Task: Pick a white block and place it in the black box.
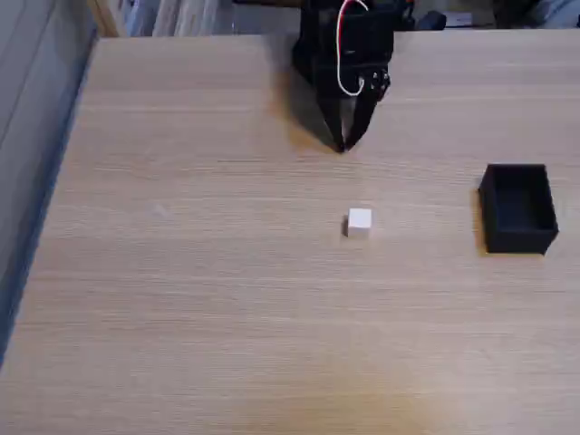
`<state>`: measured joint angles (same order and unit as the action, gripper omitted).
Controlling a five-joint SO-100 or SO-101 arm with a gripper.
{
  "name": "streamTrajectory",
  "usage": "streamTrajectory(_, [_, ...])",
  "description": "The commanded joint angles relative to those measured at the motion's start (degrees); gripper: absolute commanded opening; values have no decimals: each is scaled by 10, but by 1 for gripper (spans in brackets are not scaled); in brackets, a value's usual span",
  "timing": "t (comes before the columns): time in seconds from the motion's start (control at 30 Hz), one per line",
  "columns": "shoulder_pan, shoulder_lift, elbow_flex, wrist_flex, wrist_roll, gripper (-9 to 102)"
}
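White, matte and small, the plain cube-shaped white block (359, 222) sits alone on the pale wooden table (208, 299). In the fixed view our black two-finger gripper (343, 145) hangs beyond the block, fingertips pinched to a point, holding nothing. Right of the block, well apart, stands the open-topped rectangular black box (517, 208). We judge the risk is descending with the fingers this narrow and knocking the block away.

We see a smooth wood table (181, 299). Below the jaws, the block (359, 222) looks matt white. The box (518, 208) is matt black. The gripper (343, 145) looks like black plastic.
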<state>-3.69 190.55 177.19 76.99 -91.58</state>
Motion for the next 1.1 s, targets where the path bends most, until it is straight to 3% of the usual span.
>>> streamTrajectory(0.0, [-14,4,9,2,-4,0])
streamTrajectory(1.07, [25,4,9,2,0,0])
